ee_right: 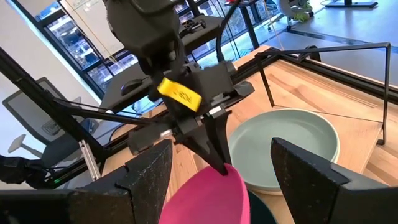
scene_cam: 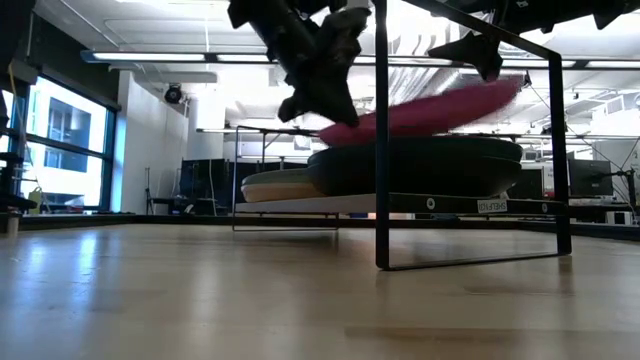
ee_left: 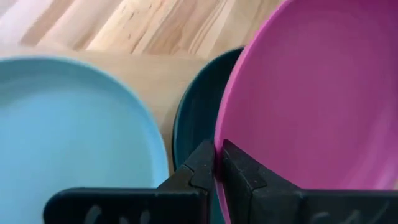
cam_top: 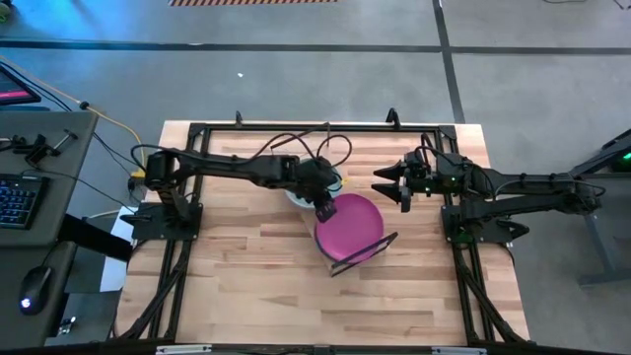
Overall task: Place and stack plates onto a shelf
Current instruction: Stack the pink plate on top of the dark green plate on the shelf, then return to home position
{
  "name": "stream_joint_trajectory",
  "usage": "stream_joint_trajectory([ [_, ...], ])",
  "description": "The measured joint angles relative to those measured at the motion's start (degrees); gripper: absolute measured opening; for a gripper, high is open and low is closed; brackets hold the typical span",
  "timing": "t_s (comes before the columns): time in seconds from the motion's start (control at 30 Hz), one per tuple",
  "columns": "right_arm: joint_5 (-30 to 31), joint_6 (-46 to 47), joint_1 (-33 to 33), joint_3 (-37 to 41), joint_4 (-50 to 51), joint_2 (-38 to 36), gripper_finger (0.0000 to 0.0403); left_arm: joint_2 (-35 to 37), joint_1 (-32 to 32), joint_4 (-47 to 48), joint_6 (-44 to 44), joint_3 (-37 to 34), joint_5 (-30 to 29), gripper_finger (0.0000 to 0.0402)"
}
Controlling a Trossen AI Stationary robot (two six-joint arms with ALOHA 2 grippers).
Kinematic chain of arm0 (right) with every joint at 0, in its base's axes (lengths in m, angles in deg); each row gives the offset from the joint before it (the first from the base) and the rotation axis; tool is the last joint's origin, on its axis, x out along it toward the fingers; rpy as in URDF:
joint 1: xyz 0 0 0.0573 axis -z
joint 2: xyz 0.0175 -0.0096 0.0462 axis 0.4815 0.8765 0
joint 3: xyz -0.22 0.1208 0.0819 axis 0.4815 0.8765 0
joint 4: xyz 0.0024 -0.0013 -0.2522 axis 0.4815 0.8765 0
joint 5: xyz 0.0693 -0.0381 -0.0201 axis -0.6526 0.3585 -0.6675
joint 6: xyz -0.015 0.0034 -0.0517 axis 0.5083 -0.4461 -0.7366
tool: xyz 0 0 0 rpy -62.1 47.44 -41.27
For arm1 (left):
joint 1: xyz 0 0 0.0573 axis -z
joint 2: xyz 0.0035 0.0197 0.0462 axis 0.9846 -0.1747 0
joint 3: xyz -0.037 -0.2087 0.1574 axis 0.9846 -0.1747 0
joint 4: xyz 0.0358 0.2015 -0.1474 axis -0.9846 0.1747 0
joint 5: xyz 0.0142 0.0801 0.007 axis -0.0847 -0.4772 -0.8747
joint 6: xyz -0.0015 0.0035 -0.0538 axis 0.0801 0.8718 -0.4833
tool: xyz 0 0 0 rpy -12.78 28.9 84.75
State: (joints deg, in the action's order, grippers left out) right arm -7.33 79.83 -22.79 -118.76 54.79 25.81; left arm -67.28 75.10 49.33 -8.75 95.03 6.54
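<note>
My left gripper (cam_top: 323,205) is shut on the magenta pink plate (cam_top: 350,225), which hangs tilted over the shelf (scene_cam: 440,204). Under it on the shelf lies a dark teal plate (ee_left: 194,118); in the low view the dark stack (scene_cam: 420,165) shows side-on. The pale sage-green plate (ee_left: 74,124) lies flat beside it on the shelf board, with a cream plate (scene_cam: 280,188) under it. My right gripper (cam_top: 394,185) is open and hovers just to the far right of the magenta plate, touching nothing. My left gripper pinches the magenta plate's rim (ee_left: 219,146) between its two fingers, one on the plate's inner face and one on its underside. The fingers come from above, slanting down from the table's left. The plate is tilted, its free edge (scene_cam: 505,88) higher, above the dark plates.
The shelf's thin black frame (scene_cam: 381,140) stands upright at the end near the low camera, beside the plates. A second frame (ee_right: 323,53) rises beyond the sage-green plate. Bare wooden tabletop (cam_top: 256,276) lies toward the near edge. Both arms' bases flank the table.
</note>
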Motion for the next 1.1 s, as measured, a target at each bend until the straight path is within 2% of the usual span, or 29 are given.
stream_joint_trajectory([
  [0.5, 0.0, 0.0, 0.0, 0.0, 0.0, 0.0, 0.0254, -0.2, 0.1, -0.5, 4.1, -0.1, -0.1, 0.0031],
  [0.8, 0.0, 0.0, 0.0, 0.0, -0.5, 0.0, 0.0254, 2.2, -1.8, -0.4, 4.0, 0.0, 2.6, 0.0128],
  [0.87, 0.0, 0.0, 0.0, 0.0, -1.1, 0.0, 0.0254, 4.1, -2.6, 2.3, 4.0, 0.2, 3.2, 0.0146],
  [0.97, 0.0, 0.0, 0.0, 0.0, -3.4, 0.0, 0.0254, 8.7, -3.6, 0.9, 4.5, 0.3, 3.0, 0.0162],
  [1.1, 0.0, -0.8, 0.0, 0.0, -9.7, 0.2, 0.0254, 16.5, -3.8, -3.3, 8.4, 0.2, -0.5, 0.0165],
])
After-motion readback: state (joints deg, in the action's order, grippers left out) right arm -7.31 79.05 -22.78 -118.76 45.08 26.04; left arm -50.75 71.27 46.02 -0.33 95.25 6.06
